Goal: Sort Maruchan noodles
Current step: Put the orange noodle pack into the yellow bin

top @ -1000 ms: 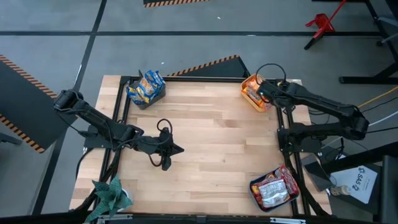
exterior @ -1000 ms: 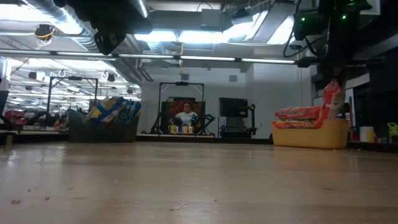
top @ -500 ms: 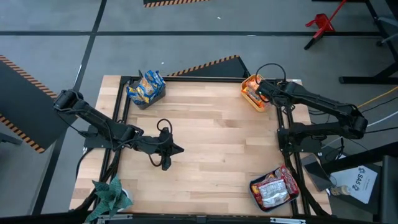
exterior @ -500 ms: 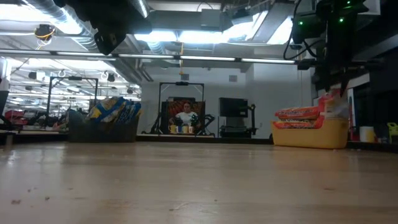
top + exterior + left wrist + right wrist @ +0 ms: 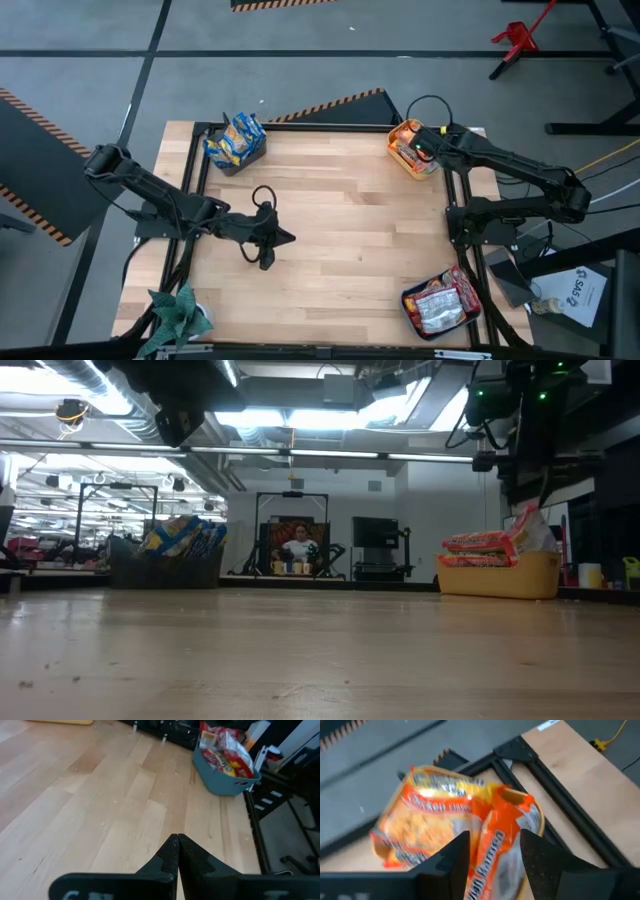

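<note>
Orange-and-yellow noodle packets (image 5: 408,150) fill the yellow bin (image 5: 500,574) at the table's far right corner. One orange packet (image 5: 524,525) leans tilted on top of the stack. My right gripper (image 5: 495,837) hangs open just above it, one finger to each side, and shows in the high view (image 5: 428,148). Blue-and-yellow packets (image 5: 235,138) sit in the grey bin at the far left. Silver-and-red packets (image 5: 440,303) lie in the teal bin (image 5: 225,777) at the near right. My left gripper (image 5: 177,840) is shut and hovers over bare wood left of the table's middle (image 5: 284,238).
A black frame rail (image 5: 455,210) runs along the table's right side between the yellow and teal bins. A green leafy object (image 5: 180,315) sits at the near left corner. Bare wood (image 5: 350,220) stretches across the table's middle.
The orange packet that hung upright under my right gripper has sunk into the yellow bin. It now leans tilted on the stack, free of the fingers. My right gripper stays above the bin. The left arm has kept still.
</note>
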Tool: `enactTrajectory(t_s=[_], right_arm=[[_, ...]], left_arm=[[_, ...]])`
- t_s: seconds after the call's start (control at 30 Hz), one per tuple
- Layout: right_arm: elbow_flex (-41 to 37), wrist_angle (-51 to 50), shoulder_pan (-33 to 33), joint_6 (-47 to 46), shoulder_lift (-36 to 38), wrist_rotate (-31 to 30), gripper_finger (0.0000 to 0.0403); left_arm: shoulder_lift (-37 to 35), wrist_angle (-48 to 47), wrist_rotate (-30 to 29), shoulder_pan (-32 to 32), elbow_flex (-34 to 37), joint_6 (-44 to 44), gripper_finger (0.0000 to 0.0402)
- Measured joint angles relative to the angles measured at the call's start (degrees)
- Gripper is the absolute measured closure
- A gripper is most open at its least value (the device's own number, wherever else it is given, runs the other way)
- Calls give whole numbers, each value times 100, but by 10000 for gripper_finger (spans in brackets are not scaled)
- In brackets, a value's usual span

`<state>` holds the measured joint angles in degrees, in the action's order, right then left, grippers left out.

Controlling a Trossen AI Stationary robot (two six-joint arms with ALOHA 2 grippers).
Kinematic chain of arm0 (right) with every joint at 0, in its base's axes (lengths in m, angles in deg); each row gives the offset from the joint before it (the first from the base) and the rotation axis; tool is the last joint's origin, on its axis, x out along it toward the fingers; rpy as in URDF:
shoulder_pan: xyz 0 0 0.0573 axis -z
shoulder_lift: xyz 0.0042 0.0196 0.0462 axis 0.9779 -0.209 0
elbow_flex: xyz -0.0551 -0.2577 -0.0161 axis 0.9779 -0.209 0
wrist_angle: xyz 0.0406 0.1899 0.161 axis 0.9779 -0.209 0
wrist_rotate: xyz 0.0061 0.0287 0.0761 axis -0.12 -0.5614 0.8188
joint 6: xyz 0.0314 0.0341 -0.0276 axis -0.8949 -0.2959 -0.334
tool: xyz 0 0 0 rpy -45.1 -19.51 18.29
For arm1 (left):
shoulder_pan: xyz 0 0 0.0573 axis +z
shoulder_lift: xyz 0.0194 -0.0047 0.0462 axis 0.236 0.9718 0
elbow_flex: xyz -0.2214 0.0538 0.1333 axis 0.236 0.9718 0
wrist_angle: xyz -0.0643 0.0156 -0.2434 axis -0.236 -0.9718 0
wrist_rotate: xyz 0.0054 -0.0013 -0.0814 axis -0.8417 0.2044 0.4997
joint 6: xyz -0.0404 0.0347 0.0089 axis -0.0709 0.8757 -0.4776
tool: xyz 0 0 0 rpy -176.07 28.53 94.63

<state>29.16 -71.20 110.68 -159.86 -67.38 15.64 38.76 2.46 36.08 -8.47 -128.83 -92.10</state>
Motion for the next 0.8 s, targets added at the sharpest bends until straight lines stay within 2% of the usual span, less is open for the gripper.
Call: enactTrajectory(t_s=[0.23, 0.5, 0.67, 0.8], right_arm=[[0, -318, 4, 148, -194, 408, 264], [2, -672, 507, 153, -679, 739, 305], [2, -47, 834, 384, -900, 703, 315], [2, 432, 1128, 832, -942, 908, 315]], left_arm=[[-183, -81, 3, 138, 2, 20, 401], [-178, -95, 1, 176, 2, 15, 401], [-176, -99, -2, 176, 2, -4, 401], [-176, -100, -54, 176, 2, -7, 401]])
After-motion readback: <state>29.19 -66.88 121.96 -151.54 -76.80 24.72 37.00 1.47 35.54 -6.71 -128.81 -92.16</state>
